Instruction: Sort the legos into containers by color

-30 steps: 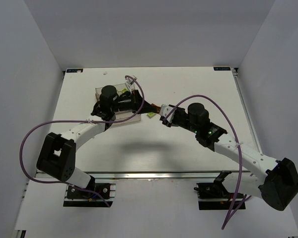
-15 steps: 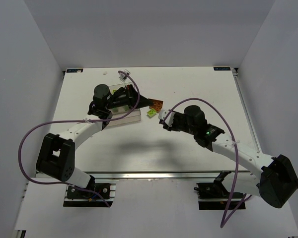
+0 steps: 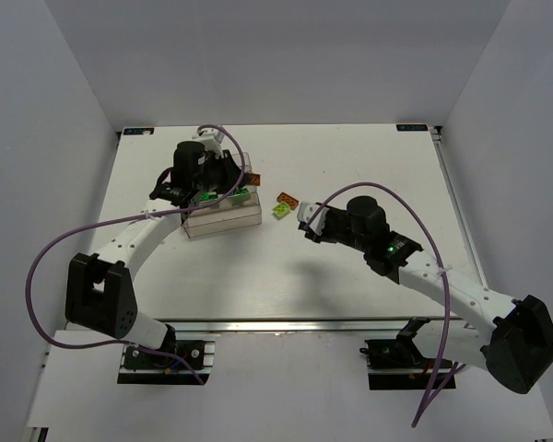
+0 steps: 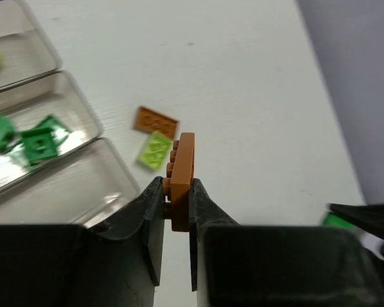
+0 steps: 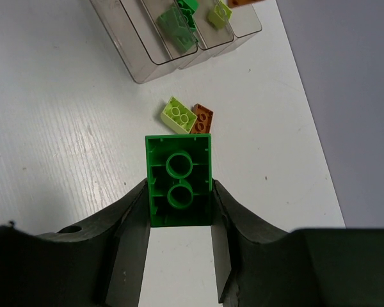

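Note:
My left gripper is shut on an orange lego held edge-on; in the top view it hovers at the right end of the clear containers. My right gripper is shut on a dark green lego, underside up; in the top view it sits right of the bins. A loose orange lego and a lime lego lie on the table between the grippers. Green legos lie in one bin, and a lime one in another.
The containers' open tops face up. The white table is bounded by grey walls on the left, the right and at the back. Purple cables loop above both arms.
My left gripper has drawn back left from the loose bricks to over the bins, holding the orange lego. My right gripper has stayed in nearly the same place with the green lego.

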Controlling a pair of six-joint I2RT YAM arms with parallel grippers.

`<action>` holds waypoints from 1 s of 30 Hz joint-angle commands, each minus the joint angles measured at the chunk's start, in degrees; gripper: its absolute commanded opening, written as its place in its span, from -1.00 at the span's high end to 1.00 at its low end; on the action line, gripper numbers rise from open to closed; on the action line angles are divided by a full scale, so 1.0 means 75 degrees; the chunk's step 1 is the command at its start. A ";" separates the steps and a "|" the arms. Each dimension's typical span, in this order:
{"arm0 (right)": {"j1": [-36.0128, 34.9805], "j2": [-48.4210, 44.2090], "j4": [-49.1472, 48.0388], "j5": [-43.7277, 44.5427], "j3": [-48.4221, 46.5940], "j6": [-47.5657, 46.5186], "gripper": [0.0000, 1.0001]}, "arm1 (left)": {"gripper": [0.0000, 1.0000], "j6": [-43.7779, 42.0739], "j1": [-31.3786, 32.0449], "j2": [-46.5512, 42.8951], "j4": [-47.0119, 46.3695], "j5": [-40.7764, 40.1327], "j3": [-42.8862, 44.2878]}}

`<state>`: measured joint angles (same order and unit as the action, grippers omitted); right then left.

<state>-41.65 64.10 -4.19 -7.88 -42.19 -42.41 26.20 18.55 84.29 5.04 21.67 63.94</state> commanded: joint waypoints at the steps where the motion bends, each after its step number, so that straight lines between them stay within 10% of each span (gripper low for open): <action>1: -0.0002 -0.0214 -0.0110 -0.0074 0.0083 0.0030 1.00 | 1.00 -0.1043 -0.0024 -0.0434 0.1214 -0.1728 0.0252; 19: 0.0010 -0.0343 -0.0004 -0.0238 0.0095 0.0054 1.00 | 1.00 -0.1711 -0.0024 0.0796 0.2117 -0.2655 0.0732; 30: -0.0001 -0.0261 0.0042 -0.0262 0.0036 0.0054 1.00 | 0.16 -0.1782 -0.0024 0.1054 0.2468 -0.2784 0.0920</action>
<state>-41.65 62.94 -3.03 -9.19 -41.45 -42.39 13.41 18.48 92.55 22.31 1.65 68.31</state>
